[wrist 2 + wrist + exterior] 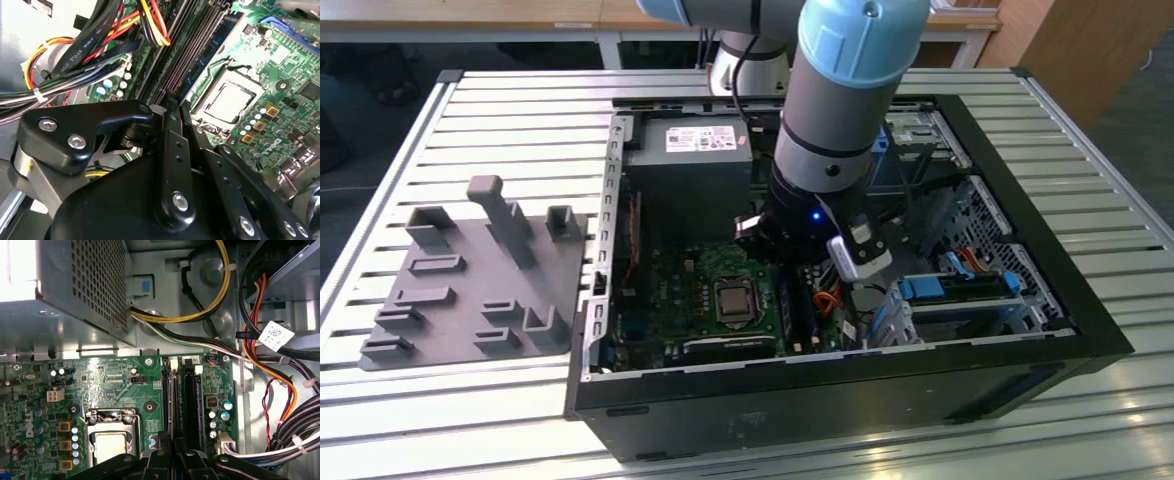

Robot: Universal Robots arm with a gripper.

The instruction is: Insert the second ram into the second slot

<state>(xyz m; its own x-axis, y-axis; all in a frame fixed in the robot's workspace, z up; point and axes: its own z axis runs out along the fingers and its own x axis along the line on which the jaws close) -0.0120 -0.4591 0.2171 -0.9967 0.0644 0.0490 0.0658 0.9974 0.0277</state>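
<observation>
A slatted metal desk [507, 110] carries an open black computer case [1067, 300] lying on its side, with a grey moulded fixture tray [467, 280] beside it on the exterior view's left. The arm [834, 110] comes in from the far side of the desk and points steeply down into the case. Its grey forearm and pale blue joint stand over the middle of the opening, and its wrist is low above the green motherboard [680, 290].

In the first wrist view the gripper [173, 440] hangs directly over the pair of long black memory slots, just beside the processor socket [111, 445]. The black fingers [159, 455] are drawn together to a narrow gap, and they appear closed on nothing, over the thin upper edge of the second ram [171, 400]. It is seen edge-on, standing upright along one slot and running from the fingertips toward the pale latches at the slot's far end. In the second wrist view the fingers [175, 145] meet in a point over the same slots, with bundled cables [75, 55] near them.
</observation>
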